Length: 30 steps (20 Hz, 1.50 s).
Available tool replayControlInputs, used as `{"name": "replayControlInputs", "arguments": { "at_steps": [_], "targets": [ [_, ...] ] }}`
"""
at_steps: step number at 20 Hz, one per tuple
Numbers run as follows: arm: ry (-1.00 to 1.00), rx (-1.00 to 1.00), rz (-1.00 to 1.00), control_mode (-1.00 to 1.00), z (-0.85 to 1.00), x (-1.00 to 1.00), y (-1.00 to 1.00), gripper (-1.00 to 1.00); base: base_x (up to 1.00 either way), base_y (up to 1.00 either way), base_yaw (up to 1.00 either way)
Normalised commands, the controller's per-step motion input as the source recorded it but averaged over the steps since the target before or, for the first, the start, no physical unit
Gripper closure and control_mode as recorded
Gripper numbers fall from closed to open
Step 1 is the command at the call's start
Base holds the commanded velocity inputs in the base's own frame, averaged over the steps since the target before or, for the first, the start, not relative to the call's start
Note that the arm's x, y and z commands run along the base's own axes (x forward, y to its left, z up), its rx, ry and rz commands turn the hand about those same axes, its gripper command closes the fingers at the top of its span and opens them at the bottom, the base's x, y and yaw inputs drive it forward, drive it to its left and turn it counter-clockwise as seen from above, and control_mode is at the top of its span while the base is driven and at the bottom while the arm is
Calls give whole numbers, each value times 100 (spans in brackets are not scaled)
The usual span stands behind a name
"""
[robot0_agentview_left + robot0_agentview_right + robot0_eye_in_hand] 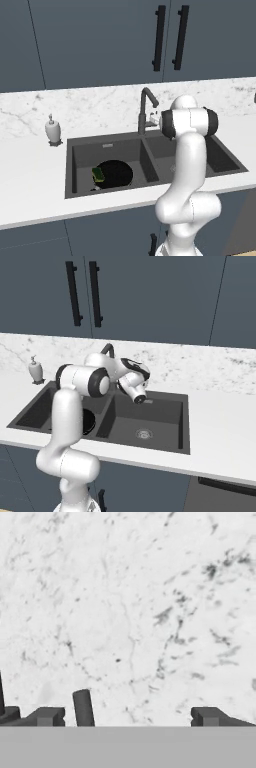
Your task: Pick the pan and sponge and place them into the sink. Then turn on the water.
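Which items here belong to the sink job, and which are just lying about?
Job:
- round black frying pan, in the left basin
- green-and-yellow sponge, on the pan's edge
- dark grey double-basin sink
- dark gooseneck faucet
- gripper

Lying about:
- white soap dispenser bottle
- dark cabinet handles

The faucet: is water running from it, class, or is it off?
Off. No blue stream falls from the faucet spout into the sink; the gripper hovers beside it.

White soap dispenser [53,130] on marble counter [30,172]; dark cabinets [95,40] above.
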Motion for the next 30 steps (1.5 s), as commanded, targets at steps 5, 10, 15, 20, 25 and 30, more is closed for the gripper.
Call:
{"name": "replayControlInputs", "arguments": {
  "at_steps": [5, 10, 15, 20, 25, 30],
  "targets": [
    [5, 2, 0, -100, -24, 52, -1, -100, 0, 0, 0],
    [9, 0, 0, -100, -25, 51, 0, 100, 0, 0, 0],
    [6, 4, 0, -100, -7, 17, -25, 100, 0, 0, 0],
    [5, 11, -1, -100, 0, 0, -60, 100, 0, 0, 0],
    [15, 13, -2, -100, -10, 0, -77, 100, 0, 0, 0],
    [18, 15, -3, -100, -17, 0, -94, 100, 0, 0, 0]
  ]
}}
